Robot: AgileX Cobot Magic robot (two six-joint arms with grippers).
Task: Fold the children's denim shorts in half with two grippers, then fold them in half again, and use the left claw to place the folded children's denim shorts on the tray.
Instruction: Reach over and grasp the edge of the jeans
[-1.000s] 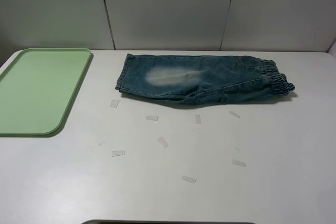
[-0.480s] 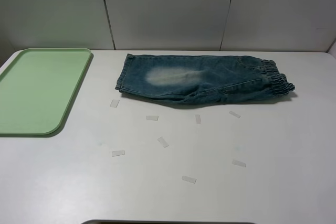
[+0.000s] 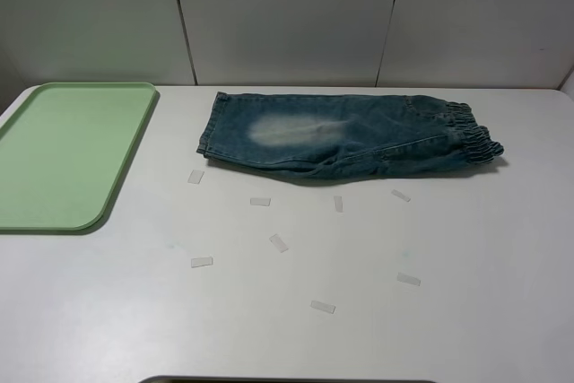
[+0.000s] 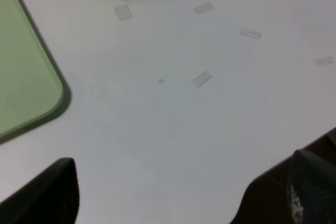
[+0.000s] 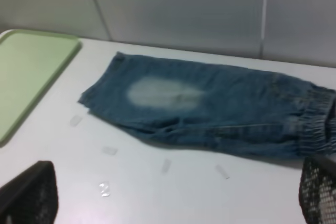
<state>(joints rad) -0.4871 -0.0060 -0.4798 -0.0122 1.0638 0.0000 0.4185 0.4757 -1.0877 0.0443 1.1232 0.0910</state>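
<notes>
Over the white table (image 3: 287, 338), black two-finger left gripper (image 4: 176, 195) and right gripper (image 5: 173, 195) both spread wide, empty, faded blue denim shorts (image 3: 345, 136) untouched.

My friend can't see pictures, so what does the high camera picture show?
Faded blue denim shorts lie folded lengthwise at the back of a white table, elastic waistband to the right. A pale-green tray sits at the left, and small tape strips are scattered in front of the shorts.

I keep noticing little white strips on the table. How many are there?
8 strips, all in front of the shorts: four close to them, four nearer the camera. The shorts might hide more.
</notes>
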